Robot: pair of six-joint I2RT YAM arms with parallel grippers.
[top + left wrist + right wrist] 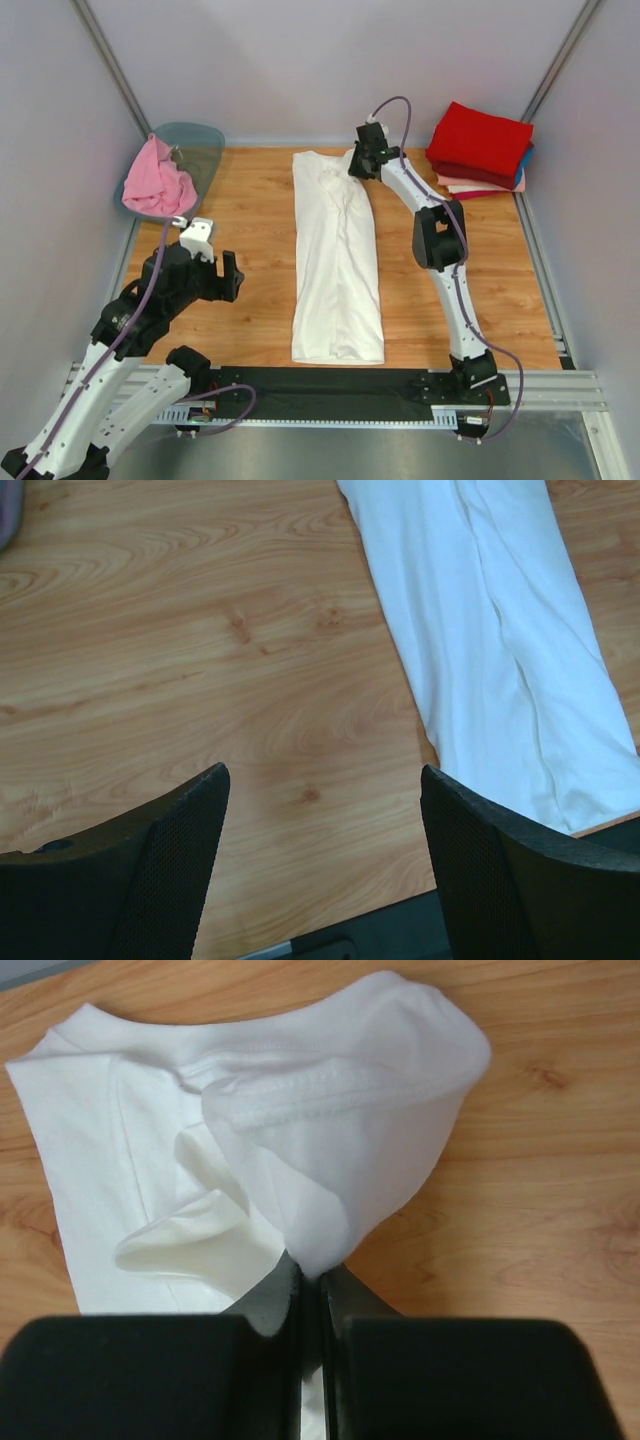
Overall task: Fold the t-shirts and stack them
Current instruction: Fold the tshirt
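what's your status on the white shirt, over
Right gripper shut on far end of white t-shirt. Left gripper open above table. Shirt lies in long strip, nothing on it.

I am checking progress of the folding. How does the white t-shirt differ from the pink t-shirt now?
The white t-shirt lies flat as a long strip on the table; the pink t-shirt is bunched up on the tub. The right end effector is shut on the white one's far end; nothing holds the pink one. Both are plain, and neither is on the folded stack.
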